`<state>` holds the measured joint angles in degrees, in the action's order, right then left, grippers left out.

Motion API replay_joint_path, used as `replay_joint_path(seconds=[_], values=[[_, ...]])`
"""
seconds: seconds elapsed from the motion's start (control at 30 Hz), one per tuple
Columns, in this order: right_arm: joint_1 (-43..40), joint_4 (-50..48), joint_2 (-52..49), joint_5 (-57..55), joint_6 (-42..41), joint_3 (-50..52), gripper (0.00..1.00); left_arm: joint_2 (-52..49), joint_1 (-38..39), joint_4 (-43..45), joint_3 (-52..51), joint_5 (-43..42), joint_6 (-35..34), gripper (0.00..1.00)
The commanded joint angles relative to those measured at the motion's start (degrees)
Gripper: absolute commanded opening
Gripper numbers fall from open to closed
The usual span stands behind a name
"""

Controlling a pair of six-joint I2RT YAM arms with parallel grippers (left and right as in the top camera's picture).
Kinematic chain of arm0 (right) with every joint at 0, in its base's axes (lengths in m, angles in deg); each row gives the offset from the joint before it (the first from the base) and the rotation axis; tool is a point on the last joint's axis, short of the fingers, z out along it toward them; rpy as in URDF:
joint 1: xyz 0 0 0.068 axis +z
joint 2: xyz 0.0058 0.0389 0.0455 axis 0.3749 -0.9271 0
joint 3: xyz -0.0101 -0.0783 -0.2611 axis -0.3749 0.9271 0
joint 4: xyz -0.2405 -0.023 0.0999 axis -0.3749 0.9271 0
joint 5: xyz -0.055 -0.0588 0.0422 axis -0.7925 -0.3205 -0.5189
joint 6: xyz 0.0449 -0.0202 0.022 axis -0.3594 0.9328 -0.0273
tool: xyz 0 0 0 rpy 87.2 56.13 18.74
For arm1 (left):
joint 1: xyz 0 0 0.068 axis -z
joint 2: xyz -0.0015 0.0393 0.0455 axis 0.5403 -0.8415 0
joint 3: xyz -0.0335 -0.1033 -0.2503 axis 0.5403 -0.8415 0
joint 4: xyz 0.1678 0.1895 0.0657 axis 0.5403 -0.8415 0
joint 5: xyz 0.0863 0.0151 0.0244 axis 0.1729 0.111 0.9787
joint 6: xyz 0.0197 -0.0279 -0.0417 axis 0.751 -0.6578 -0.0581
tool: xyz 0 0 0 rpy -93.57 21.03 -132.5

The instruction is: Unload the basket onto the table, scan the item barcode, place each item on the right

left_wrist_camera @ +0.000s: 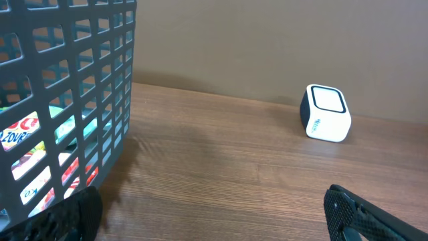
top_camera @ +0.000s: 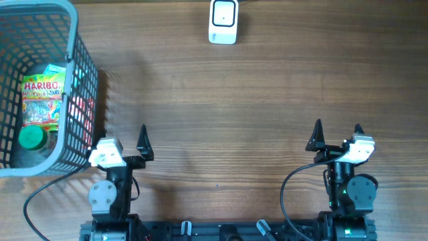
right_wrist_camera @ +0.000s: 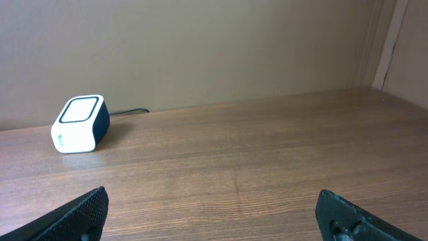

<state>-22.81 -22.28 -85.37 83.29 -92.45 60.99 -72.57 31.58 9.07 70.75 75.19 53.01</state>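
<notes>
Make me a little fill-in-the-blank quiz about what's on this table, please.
1. The sweets bag in the grey basket reads ____.
2. The scanner at the far edge of the table is mostly ____.
3. The left end effector and right end effector both stand ____, holding nothing.
Missing words: Haribo; white; open.

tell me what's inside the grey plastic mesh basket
A colourful Haribo sweets bag and a round green cap lie in the grey plastic mesh basket. Whatever the cap belongs to, and anything under the bag, is covered.
</notes>
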Motion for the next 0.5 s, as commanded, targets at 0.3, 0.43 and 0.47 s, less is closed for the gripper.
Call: replay_joint_path(seconds=[0.3, 0.43, 0.47], values=[[0.2, -0.1, -0.2, 0.9, 0.5, 0.0, 1.0, 0.2, 0.1, 0.0, -0.3, -0.7, 1.1, 1.0], [0.2, -0.1, -0.2, 0.9, 0.5, 0.0, 1.0, 0.2, 0.1, 0.0, -0.3, -0.7, 1.1, 1.0], [0.2, -0.2, -0.2, 0.9, 0.5, 0.0, 1.0, 0.2, 0.1, 0.0, -0.3, -0.7, 1.1, 1.0]])
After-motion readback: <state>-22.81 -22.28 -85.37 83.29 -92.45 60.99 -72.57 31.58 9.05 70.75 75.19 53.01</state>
